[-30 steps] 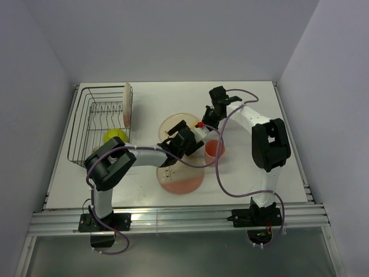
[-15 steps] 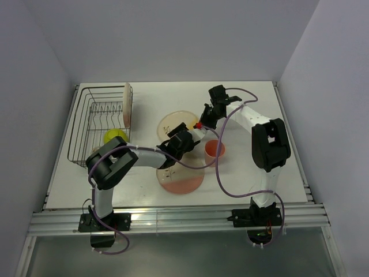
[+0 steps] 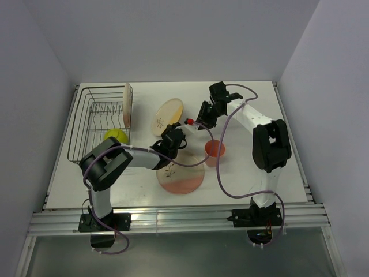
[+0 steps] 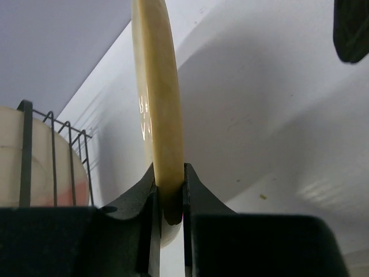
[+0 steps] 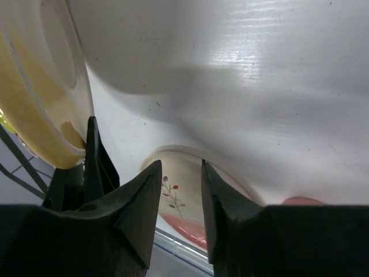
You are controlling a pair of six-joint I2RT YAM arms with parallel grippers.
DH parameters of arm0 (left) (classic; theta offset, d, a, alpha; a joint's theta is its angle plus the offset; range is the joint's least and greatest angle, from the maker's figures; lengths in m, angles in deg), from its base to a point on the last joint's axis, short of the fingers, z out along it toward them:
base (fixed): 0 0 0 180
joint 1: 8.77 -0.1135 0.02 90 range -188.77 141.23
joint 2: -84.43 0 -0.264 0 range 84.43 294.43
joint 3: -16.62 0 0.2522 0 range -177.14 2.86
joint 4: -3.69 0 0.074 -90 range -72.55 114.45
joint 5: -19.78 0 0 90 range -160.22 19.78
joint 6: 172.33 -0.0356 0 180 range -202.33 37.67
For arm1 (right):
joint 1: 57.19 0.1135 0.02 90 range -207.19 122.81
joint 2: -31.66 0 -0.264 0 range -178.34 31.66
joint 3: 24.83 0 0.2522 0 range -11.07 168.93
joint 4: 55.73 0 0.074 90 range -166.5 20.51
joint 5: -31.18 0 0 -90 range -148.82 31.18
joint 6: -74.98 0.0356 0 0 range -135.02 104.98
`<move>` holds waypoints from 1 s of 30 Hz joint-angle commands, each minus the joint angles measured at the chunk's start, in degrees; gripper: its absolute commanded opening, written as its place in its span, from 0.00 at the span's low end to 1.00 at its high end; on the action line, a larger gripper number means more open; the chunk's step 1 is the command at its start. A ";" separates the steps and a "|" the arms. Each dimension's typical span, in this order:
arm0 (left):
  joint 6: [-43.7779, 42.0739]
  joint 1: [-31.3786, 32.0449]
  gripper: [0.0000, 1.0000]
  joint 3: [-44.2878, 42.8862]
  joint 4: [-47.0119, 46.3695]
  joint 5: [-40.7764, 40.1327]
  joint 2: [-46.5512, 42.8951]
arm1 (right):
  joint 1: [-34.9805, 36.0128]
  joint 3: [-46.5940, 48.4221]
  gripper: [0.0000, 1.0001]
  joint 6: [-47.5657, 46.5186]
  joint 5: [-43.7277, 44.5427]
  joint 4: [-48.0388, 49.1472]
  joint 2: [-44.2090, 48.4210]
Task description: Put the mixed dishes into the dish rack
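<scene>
Step now: carrying the yellow plate [image 3: 168, 116] to the dish rack [image 3: 86, 130], I think.
Left hand [image 4: 168, 199]: squeezed tight on the bottom rim of the yellow plate, one finger on each face.
Right hand [image 5: 176, 196]: fingers a little apart, nothing between them; it hangs above the worktop [image 3: 259, 173] in the upper middle of the top view.
Where the yellow plate is: lifted up, middle of the top view, well to the right of the rack.
Which way it points: it stands on its edge and leans a bit, with its face toward the camera and the left; its long line runs from the hand up toward the top of the frame.
Already in the rack: one cream plate [image 3: 127, 104] standing on edge at the right end, and a lime-green bowl [image 3: 115, 136] at the lower part.
Still waiting: a pink plate [image 3: 181, 172] flat on the worktop in the lower middle, and a salmon-pink cup [image 3: 214, 152] just to its right.
How to do it well: keep the plate upright, bring it over the prongs [image 3: 106, 109], line its edge up with a free gap, then lower slowly.
Watch out: the grip is only on the rim, so a fast swing could make the plate slip or tip.
</scene>
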 commanded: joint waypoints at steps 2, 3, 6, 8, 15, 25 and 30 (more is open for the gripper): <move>3.27 -1.02 0.00 1.58 -3.46 0.20 -6.40 | -0.15 5.05 0.51 -3.51 2.93 -3.18 4.30; 4.06 -1.20 0.00 1.58 -2.33 0.20 -7.88 | -0.24 5.93 0.52 -3.95 3.91 -3.89 4.65; 4.68 -1.37 0.00 1.14 0.74 2.30 -11.57 | -0.24 6.03 0.53 -5.27 8.81 -5.92 7.46; 5.47 -1.46 0.00 0.27 2.25 4.23 -14.56 | -0.24 5.59 0.53 -5.80 11.38 -6.80 10.62; 10.30 -1.46 0.00 -7.99 13.75 8.81 -22.13 | -0.33 1.64 0.52 -7.47 17.01 -8.91 19.93; 17.86 -9.53 0.00 -23.11 25.45 19.78 -31.63 | -0.33 -5.48 0.52 -8.62 19.65 -8.56 28.83; 21.81 -18.06 0.00 -26.98 25.73 25.77 -34.96 | -0.24 -8.73 0.52 -9.05 19.82 -7.85 30.06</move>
